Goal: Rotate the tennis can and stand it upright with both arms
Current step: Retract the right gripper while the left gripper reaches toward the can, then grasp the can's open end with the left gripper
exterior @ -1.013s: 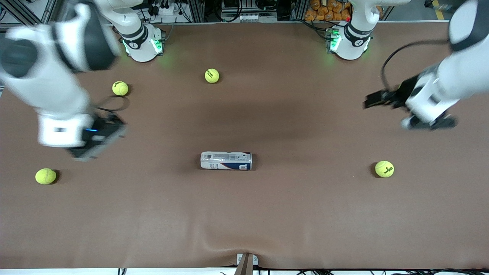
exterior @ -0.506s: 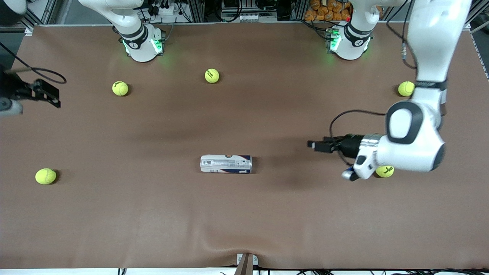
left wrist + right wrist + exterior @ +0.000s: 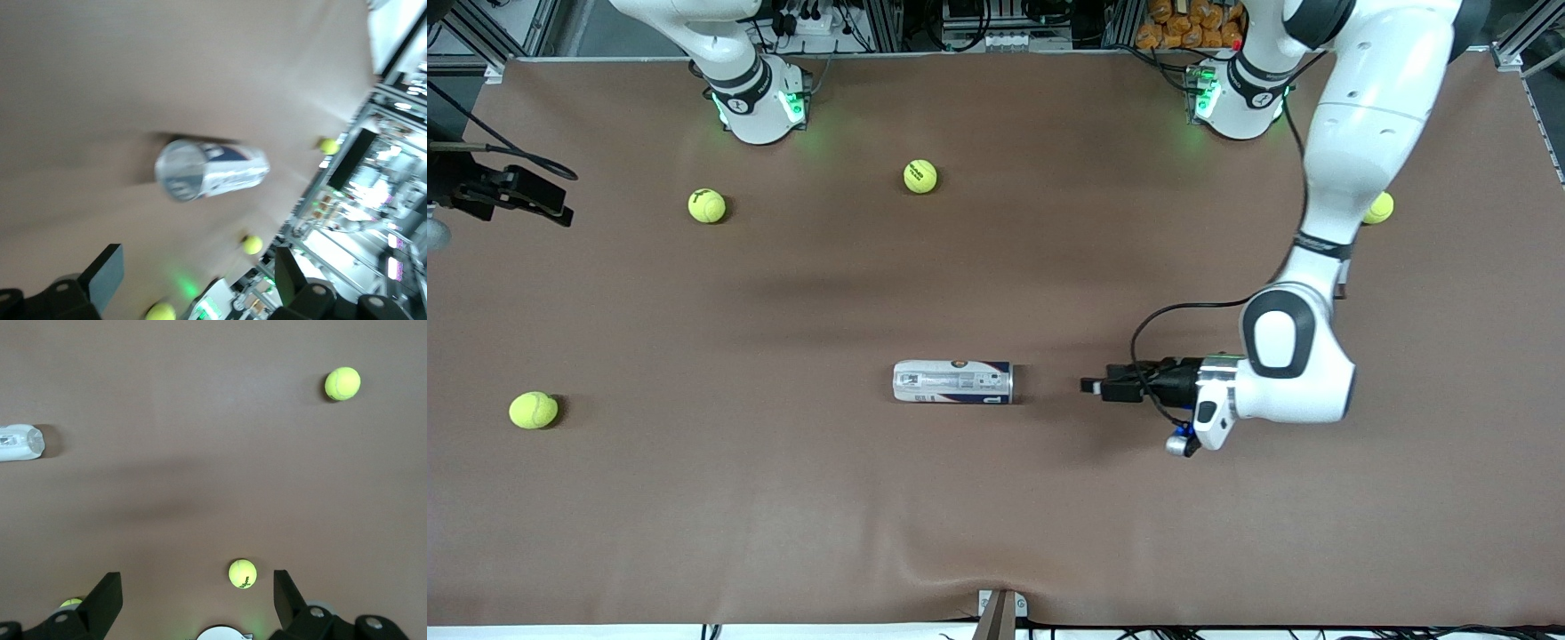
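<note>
- The tennis can (image 3: 952, 382) is lying flat on the brown worktop (image 3: 996, 498) near its middle, long axis running from one arm's end of the worktop toward the other.
- The left gripper (image 3: 1092, 387) is still well above the worktop, just off the can's end on the left arm's side, lined up along that axis; a gap is showing between them, no contact.
- In the left wrist view the can (image 3: 210, 169) is facing the camera end-on, jaws spread wide.
- The left forearm is lying almost level, wrist pointing at the can.
- The right gripper (image 3: 520, 197) is hanging out at the right arm's edge of the worktop, well apart from the can, jaws apart too, waiting.
- Clearly the left arm is nearer; I'd judge it's lining up to work on that end.
</note>
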Tool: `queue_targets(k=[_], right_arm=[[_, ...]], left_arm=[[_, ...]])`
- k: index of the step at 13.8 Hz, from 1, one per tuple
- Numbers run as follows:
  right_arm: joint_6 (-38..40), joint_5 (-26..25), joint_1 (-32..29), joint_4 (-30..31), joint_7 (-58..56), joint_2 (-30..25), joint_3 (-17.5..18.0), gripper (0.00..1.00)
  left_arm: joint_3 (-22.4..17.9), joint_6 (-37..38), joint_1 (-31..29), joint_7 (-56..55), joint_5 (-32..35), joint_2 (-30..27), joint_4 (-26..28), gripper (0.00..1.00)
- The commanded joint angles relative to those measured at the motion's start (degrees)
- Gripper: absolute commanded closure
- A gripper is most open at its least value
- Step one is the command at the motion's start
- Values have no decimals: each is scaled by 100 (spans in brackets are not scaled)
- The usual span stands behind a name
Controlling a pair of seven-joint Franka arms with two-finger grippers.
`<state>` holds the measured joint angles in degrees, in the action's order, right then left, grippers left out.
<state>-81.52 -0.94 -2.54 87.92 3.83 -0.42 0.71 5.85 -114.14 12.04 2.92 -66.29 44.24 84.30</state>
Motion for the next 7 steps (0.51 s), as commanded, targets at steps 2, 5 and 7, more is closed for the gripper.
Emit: queue_targets(k=[2,5,7], right_arm=[[-57,182,-176,94,21,-81,34,0],[-74,357,-159,33,21,-54,34,0],[-75,436,-176,-11,30,-37,34,0]], left_arm=[[-14,-153,167,1339,-1147,427,-134,0],[-14,-153,272,1868,-1623,594,-133,3],[-14,-153,360,2316,-1904,761,-133,14]])
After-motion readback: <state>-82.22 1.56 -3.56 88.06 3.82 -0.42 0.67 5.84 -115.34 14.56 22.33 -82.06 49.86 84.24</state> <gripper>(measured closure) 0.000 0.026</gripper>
